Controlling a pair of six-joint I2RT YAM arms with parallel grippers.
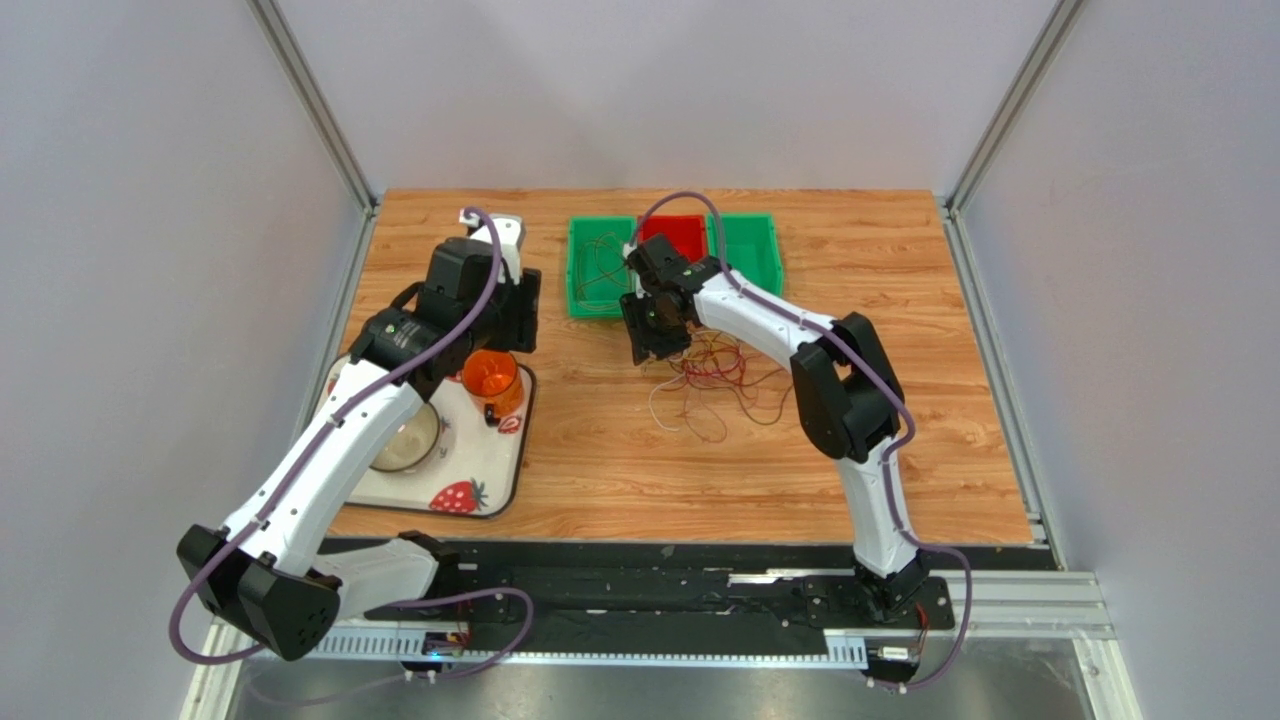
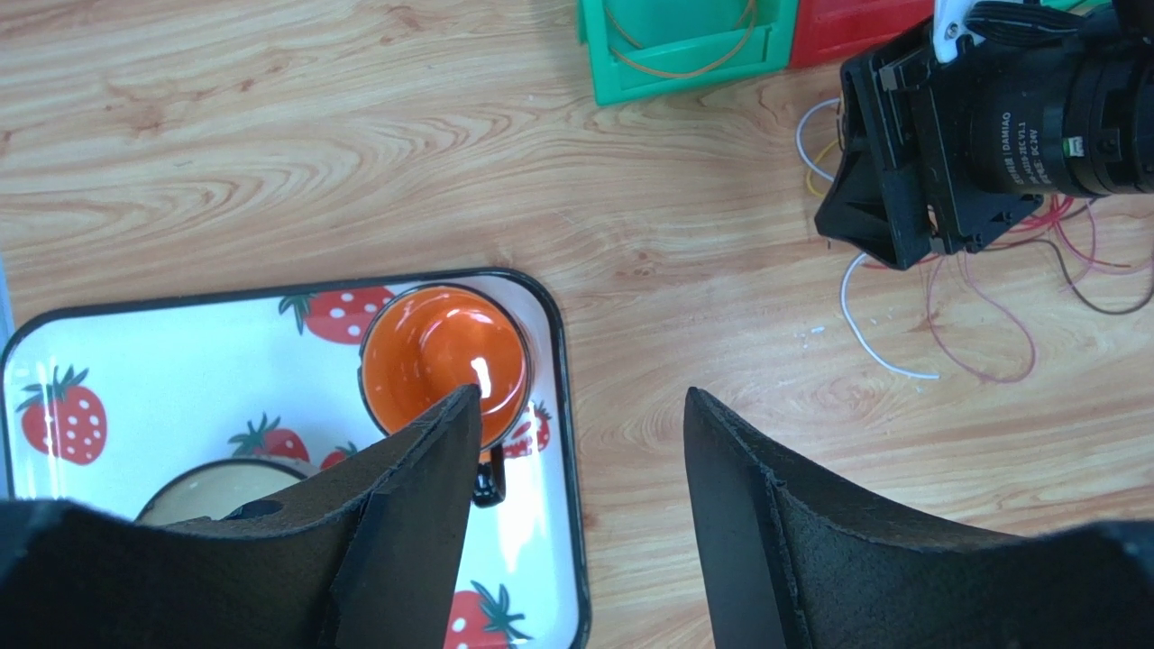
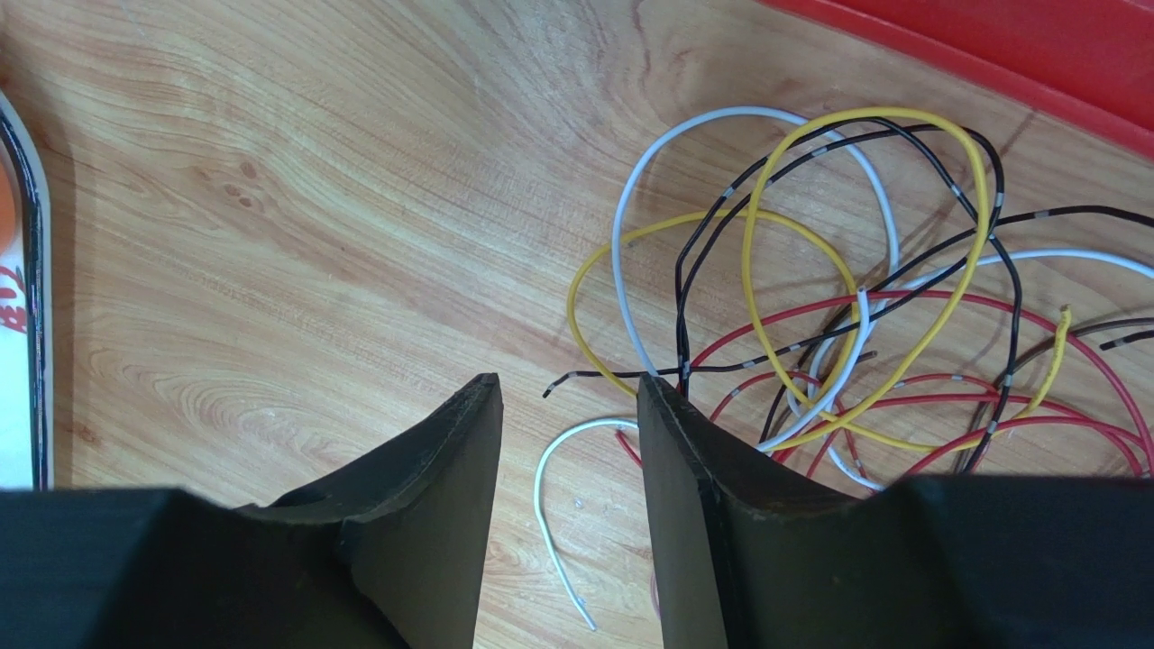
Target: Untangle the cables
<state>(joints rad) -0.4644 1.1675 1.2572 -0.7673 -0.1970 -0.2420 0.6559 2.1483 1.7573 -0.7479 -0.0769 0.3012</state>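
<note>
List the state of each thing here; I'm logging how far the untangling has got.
Cables: tangled in a heap on the table, not gripped.
Left gripper: jaws open, empty, over the tray's edge.
Right gripper: jaws open, empty, at the heap's edge.
Orange cup: upright, empty, on the tray.
Green bin: holds a wire loop.
</note>
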